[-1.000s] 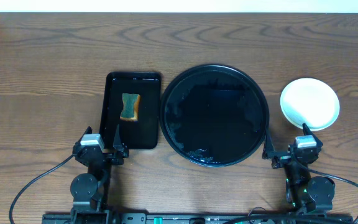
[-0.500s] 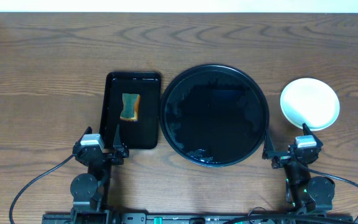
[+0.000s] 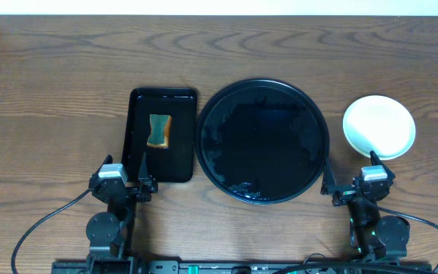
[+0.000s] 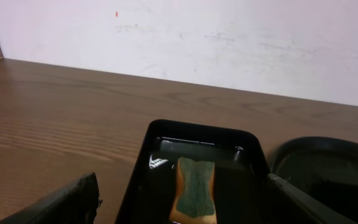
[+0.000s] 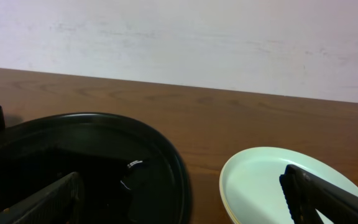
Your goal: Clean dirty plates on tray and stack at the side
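Left gripper (image 3: 124, 171) and right gripper (image 3: 350, 179): jaws apart, holding nothing. Pale mint round plates (image 3: 379, 126) sit stacked on dark wood-grain tabletop (image 3: 52, 76), just right of glossy black round tray (image 3: 265, 141).

Large round glossy black tray (image 3: 261, 141) with raised rim: lies flat mid-tabletop, floor showing pale wet-looking streaks. Small round plates (image 3: 379, 125) stacked just right of the tray, clear of its rim, on bare dark-brown wood-grain tabletop (image 3: 295, 46). Top plate pale mint, face up, no smears visible. Right wrist view shows a pale yellow edge beneath it (plate count cannot be told).
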